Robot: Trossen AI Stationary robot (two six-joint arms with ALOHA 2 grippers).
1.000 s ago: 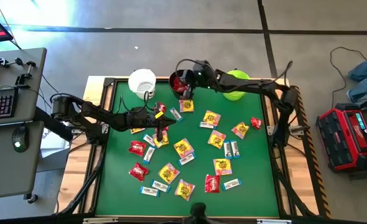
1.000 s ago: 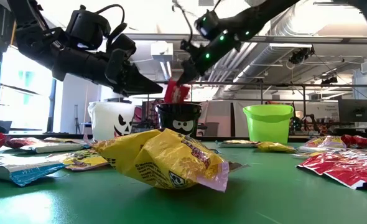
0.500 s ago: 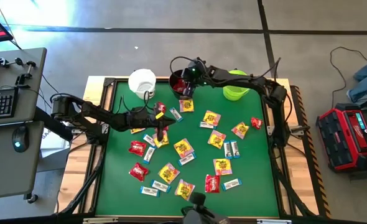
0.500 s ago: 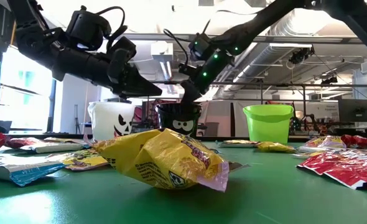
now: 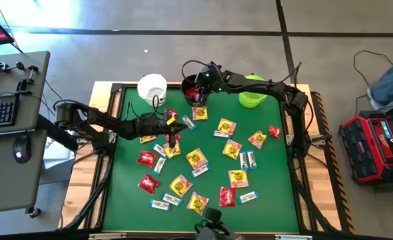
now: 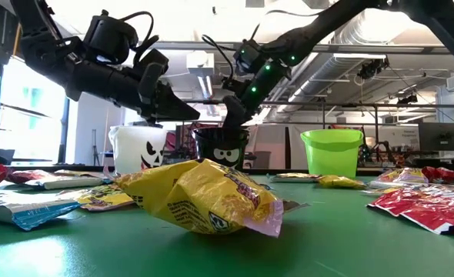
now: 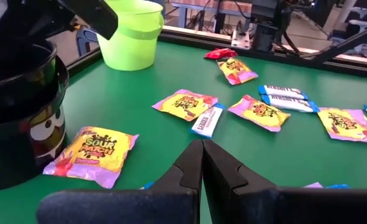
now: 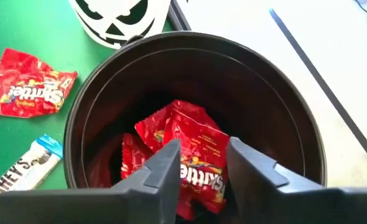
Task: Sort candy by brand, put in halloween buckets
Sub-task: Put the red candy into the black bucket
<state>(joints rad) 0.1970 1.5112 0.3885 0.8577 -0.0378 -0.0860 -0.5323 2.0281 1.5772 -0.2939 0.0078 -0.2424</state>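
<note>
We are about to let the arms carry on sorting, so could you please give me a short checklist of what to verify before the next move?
1. Red packet lies inside the black bucket: ok.
2. Right gripper fingers apart above that packet: ok; whether they touch it, cannot tell.
3. Left gripper fingers closed with nothing between them: ok.
4. Left gripper over loose candy near table centre, apart from the buckets: ok.
5. White bucket and green bucket upright at the table's far edge: ok.
6. Black bucket holds only red packets: ok as far as visible; bottom partly hidden.
</note>
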